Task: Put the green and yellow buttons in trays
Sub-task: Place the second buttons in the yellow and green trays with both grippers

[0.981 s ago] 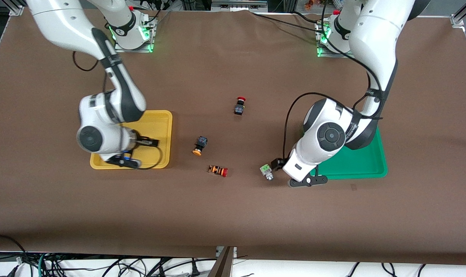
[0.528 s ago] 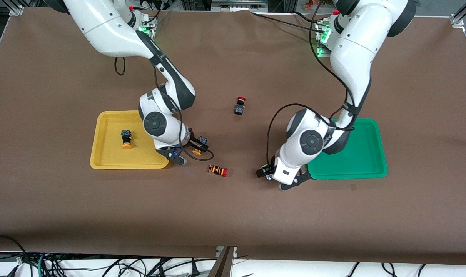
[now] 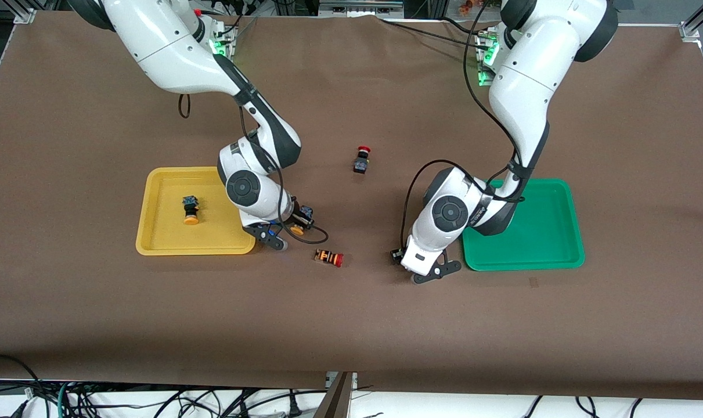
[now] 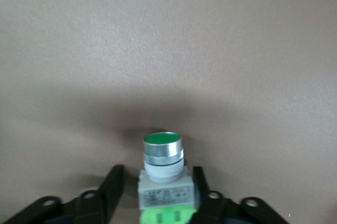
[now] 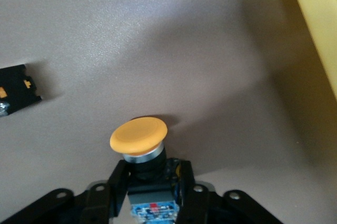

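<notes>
A yellow tray [image 3: 154, 247] holds one yellow-capped button [image 3: 190, 210]. A second yellow-capped button [image 3: 298, 224] lies on the table beside that tray. My right gripper [image 3: 290, 225] is low over it and its fingers press the black body [image 5: 152, 165], with the cap [image 5: 138, 134] sticking out past them. A whitish button with a green cap [image 4: 163, 150] lies on the table between the fingers of my left gripper [image 4: 156, 170], with a gap at one finger. In the front view my left gripper [image 3: 402, 259] hides it, beside the green tray [image 3: 537, 244].
A black switch with a red cap [image 3: 361, 159] lies mid-table, farther from the front camera. An orange-striped switch with a red cap [image 3: 329, 257] lies between the two grippers. The yellow tray's rim [image 5: 316, 23] shows close by in the right wrist view.
My right arm left the yellow tray, leaving a button in it, and came down on the second yellow button. My left gripper moved off the green tray's edge and over the green button.
</notes>
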### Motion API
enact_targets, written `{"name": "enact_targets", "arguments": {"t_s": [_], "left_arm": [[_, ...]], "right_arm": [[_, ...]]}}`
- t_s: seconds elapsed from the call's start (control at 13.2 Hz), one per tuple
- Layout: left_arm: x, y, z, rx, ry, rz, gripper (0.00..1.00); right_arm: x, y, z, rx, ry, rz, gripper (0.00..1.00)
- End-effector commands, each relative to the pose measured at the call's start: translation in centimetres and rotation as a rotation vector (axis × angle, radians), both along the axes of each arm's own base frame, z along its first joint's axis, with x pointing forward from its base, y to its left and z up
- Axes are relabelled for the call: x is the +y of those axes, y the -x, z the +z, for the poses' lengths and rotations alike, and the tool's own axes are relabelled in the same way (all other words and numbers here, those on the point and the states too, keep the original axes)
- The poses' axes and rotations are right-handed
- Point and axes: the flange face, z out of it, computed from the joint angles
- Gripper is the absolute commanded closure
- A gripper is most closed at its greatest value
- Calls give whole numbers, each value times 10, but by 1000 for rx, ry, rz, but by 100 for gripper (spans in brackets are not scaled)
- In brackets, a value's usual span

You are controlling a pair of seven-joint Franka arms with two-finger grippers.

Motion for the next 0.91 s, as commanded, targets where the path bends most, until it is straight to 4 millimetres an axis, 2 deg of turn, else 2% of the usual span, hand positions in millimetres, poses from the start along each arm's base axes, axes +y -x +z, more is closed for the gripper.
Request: {"name": "enact_targets", "arguments": {"t_s": [0.0, 0.08, 0.23, 0.38, 0.53, 0.68, 0.75, 0.83], "left_arm": [[-7, -2, 2, -9, 2, 9, 84], [-7, -3, 5, -15, 2, 4, 100], [-5, -9, 23, -41, -2, -9, 100], [12, -12, 63, -38, -45, -82, 100], [58, -20, 109, 16, -132, -248, 100], [119, -29, 137, 85, -158, -426, 100], [155, -31, 142, 142, -159, -522, 100], [185, -30, 136, 203, -147, -597, 100]], "right_arm": [[-7, -11, 26, 12, 21, 73, 100], [-20, -21, 46, 33, 33, 141, 100], [-72, -36, 68, 75, 70, 255, 100], [-135, -42, 69, 170, 102, 385, 100], [-182, -43, 61, 215, 109, 477, 100], [-205, -34, 46, 243, 104, 518, 100], [-206, -27, 38, 257, 104, 520, 100], [-207, -22, 29, 260, 103, 520, 100]]}}
